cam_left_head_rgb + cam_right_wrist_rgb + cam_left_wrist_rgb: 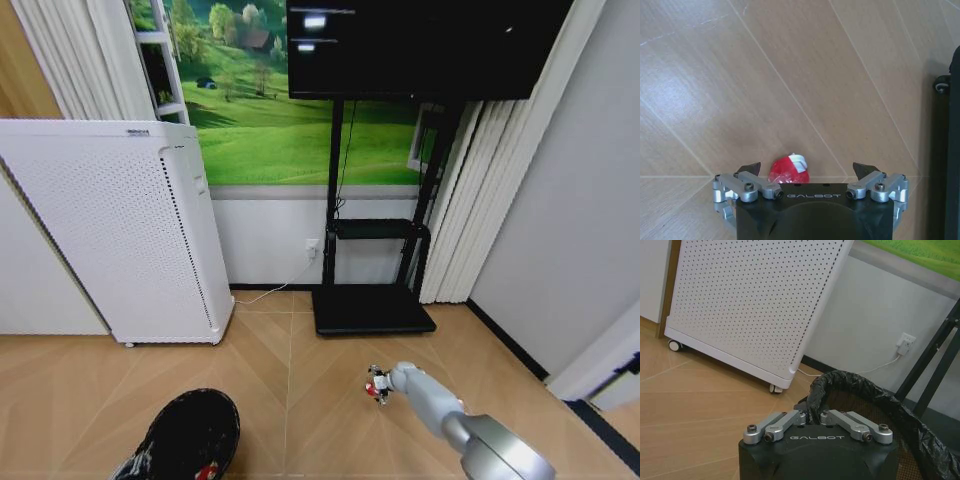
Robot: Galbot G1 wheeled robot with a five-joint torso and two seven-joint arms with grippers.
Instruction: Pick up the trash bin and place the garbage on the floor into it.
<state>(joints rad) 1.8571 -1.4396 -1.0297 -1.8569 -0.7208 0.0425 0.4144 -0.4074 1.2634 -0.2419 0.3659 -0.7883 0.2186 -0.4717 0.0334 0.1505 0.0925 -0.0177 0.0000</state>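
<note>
We held the trash bin [190, 432] low at our left side, the left gripper [812, 419] with its jaws pinching the rim where the black liner [855, 385] folds over it. The bin hung near the white perforated cabinet [120, 230], and some red scraps showed inside its mouth. Our right gripper [810, 172] was down close to the floor [765, 75], jaws spread wide on either side of a crumpled red-and-white wrapper [789, 170], which lay on the parquet between them and not yet gripped. In the head view that wrapper [378, 384] lay just ahead of the black stand base [372, 310].

We judged the wrapper to be nearly weightless, soft and crinkly, so it would crush rather than resist; closing across its bunched middle seemed the surest hold, since a thin edge could slip out. The bin looked light and stiff enough, though the loose liner might slide under the jaws if the bin swung.
</note>
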